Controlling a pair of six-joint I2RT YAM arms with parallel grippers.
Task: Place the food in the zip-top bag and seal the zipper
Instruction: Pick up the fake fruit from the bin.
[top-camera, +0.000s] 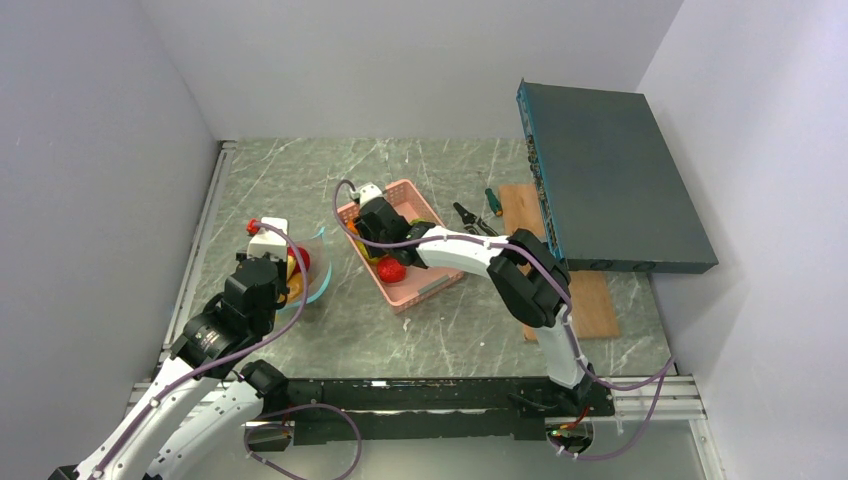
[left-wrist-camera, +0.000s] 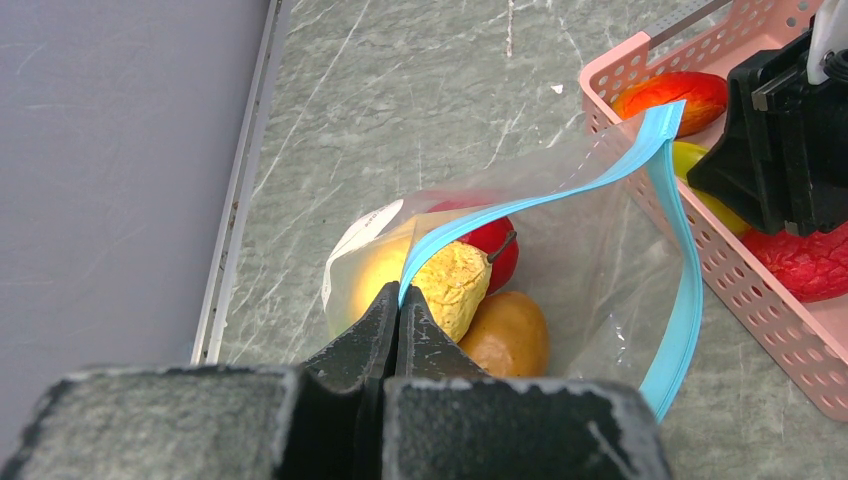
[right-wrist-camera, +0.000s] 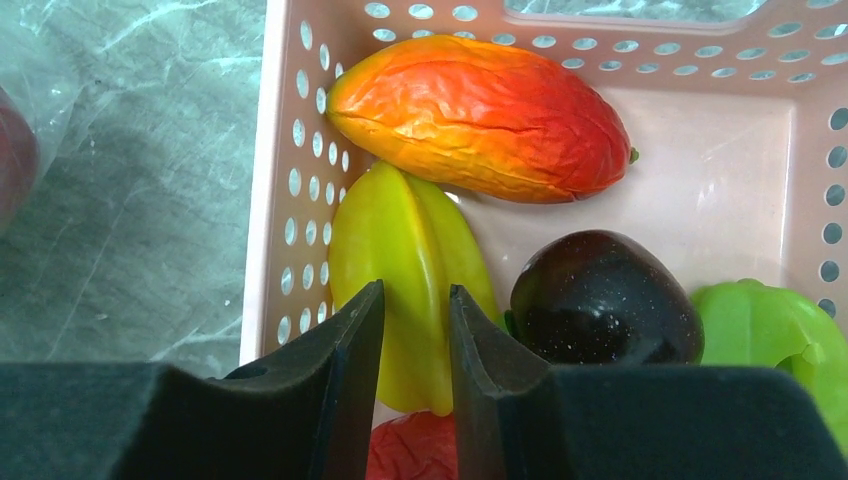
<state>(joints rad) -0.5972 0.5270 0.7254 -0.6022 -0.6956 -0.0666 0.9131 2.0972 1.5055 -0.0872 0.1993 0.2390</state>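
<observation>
Nearest the overhead camera sit the arm bases on their black rail. From there the left gripper reaches to the zip-top bag at the left of the table, and the right gripper is down inside the pink basket just beside it. Bag and basket set close together keep each transfer of food short, I judge. Well off to the right lie a dark flat box, a wooden board and some hand tools, none of them between basket and bag.

From the left wrist, the black fingers are pressed together on the zipper, lifting one lip so the mouth gapes toward the basket (a floppy bag needs exactly that). Inside lie a bumpy yellow piece, a red stemmed piece and an orange-brown piece. The other lip of the teal strip sags beside the basket wall and could snag an incoming piece.

From the right wrist, the fingers stand narrowly apart with a ridge of the yellow-green star-shaped piece between them, apparently nipping it. Against it lie an orange-red mango-like piece and a dark purple piece; a green piece and a red knobbly piece crowd close. The basket's side wall stands between this piece and the bag, so it would have to be lifted over
</observation>
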